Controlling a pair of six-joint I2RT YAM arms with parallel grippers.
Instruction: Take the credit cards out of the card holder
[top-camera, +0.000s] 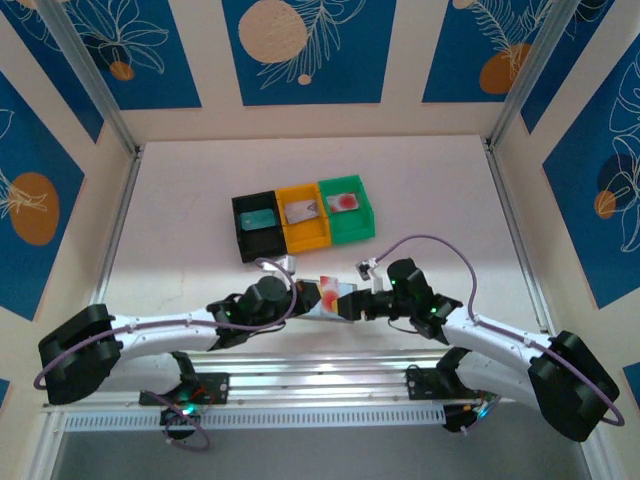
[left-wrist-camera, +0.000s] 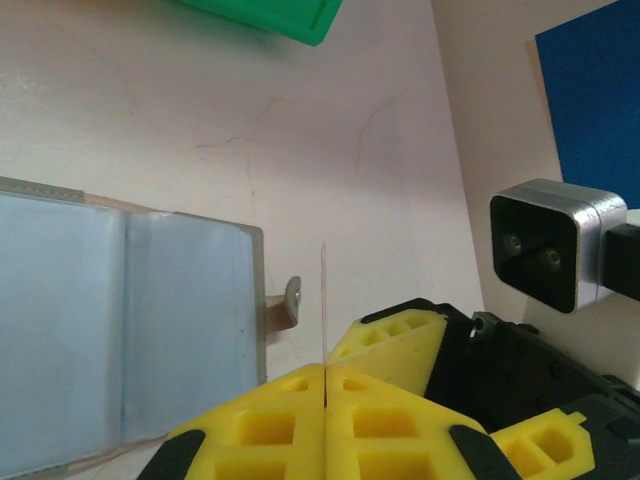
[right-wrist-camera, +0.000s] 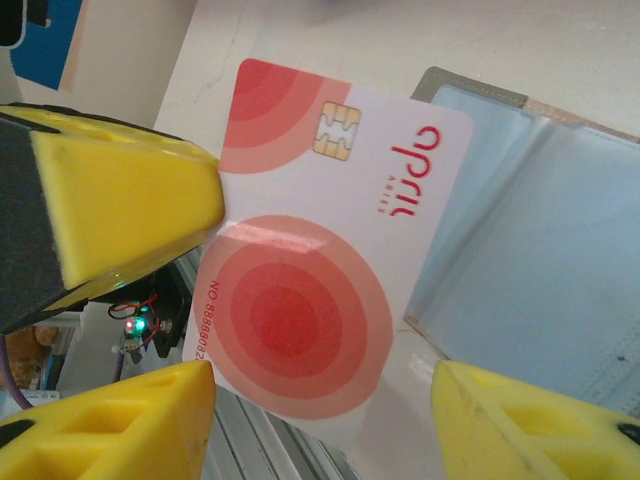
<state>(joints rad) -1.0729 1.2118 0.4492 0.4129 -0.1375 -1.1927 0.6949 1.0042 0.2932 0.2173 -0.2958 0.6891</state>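
Observation:
My left gripper (left-wrist-camera: 325, 375) is shut on the thin edge of a credit card (left-wrist-camera: 324, 290), which I see edge-on above the jaws. In the right wrist view this pale card (right-wrist-camera: 300, 300) shows a big red dot, a chip and red lettering, pinched at its left side by the left gripper's yellow fingers (right-wrist-camera: 120, 210). My right gripper (right-wrist-camera: 320, 420) stands open just below the card, its fingers well apart and off it. The card holder (left-wrist-camera: 150, 330) lies open on the table, its bluish clear pockets (right-wrist-camera: 540, 230) up and its snap tab (left-wrist-camera: 285, 305) sticking out. From above, both grippers (top-camera: 303, 297) (top-camera: 350, 303) meet at the card (top-camera: 326, 296).
A black bin (top-camera: 258, 225), an orange bin (top-camera: 303, 215) and a green bin (top-camera: 346, 208) stand side by side mid-table, each with a card inside. The green bin's corner (left-wrist-camera: 270, 15) shows beyond the holder. An aluminium rail (top-camera: 320, 380) runs along the near edge.

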